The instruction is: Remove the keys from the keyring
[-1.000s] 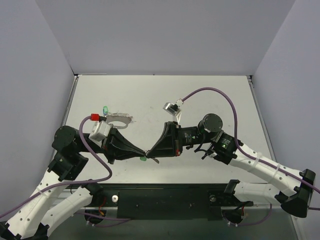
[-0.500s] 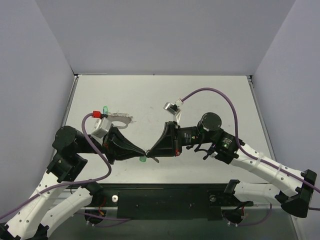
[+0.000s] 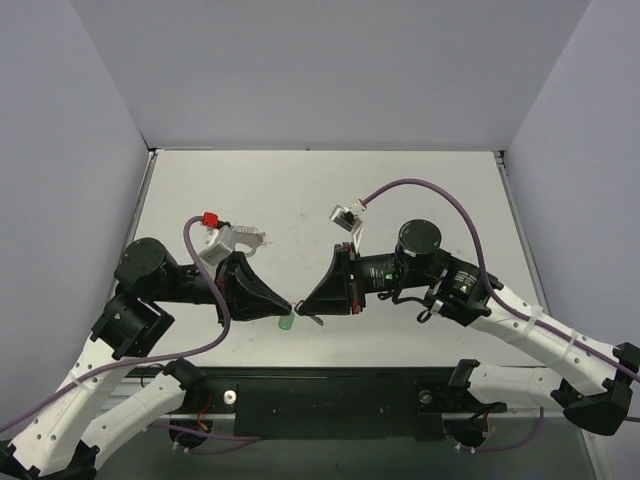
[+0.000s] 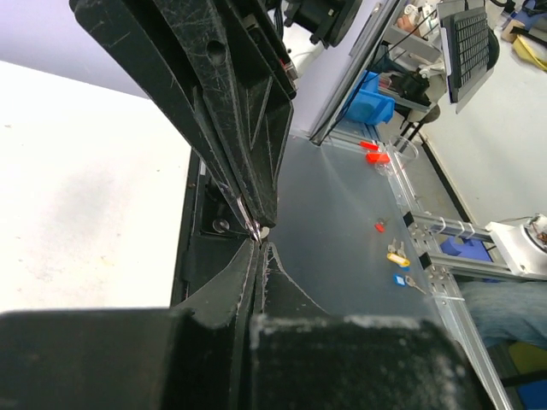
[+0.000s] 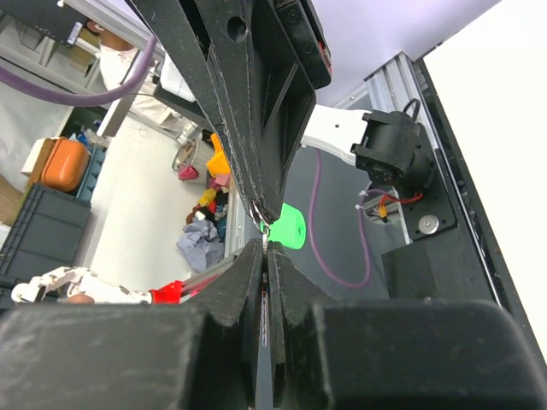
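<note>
My left gripper (image 3: 289,304) and right gripper (image 3: 299,306) meet tip to tip above the table's near middle, both shut. A key with a green head (image 3: 286,321) hangs just below the tips. In the right wrist view the green head (image 5: 291,226) sits beside the left fingertips (image 5: 267,205), which pinch a small wire loop. My right gripper (image 5: 266,245) grips a thin silvery blade edge-on. In the left wrist view my left gripper (image 4: 259,248) touches the right fingertips (image 4: 253,224). The silvery toothed keyring (image 3: 252,239) lies on the table behind my left wrist, partly hidden.
A red cable plug (image 3: 210,219) on the left wrist sits over the keyring's left end. Purple cables (image 3: 430,187) loop from both wrists. Grey walls close the table (image 3: 400,190) on three sides; a black rail (image 3: 330,400) runs along the near edge.
My left wrist has swung back and right, now covering the keyring's left end and the green key there. The gripper tips stay together; the hanging green head has dropped slightly.
</note>
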